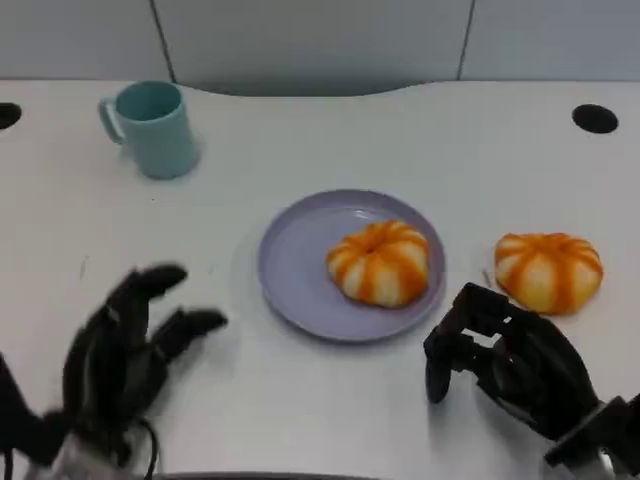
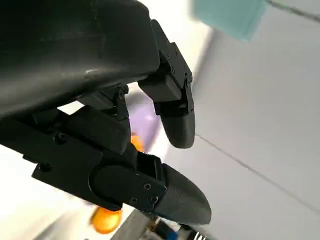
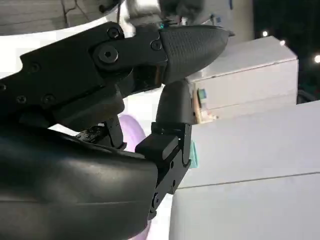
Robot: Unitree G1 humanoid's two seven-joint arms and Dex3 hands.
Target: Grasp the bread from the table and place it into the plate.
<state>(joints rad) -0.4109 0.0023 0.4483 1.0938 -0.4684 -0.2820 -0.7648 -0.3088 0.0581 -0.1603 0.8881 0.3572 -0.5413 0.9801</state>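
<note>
Head view: one bread [image 1: 379, 262] lies in the plate [image 1: 290, 260], another [image 1: 549, 270] just beyond the right robot hand [image 1: 505, 360], which holds nothing, fingers curled. Left robot hand [image 1: 125, 350] spread, released.

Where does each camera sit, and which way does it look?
Head view: high on the robot, looking down at the table, with the teal mug, purple plate and two breads; both hands show.
Left wrist view: behind the left robot hand, turned, facing plate and mug.
Right wrist view: behind the right robot hand, facing the plate and a wall.
All three views share the plate.
</note>
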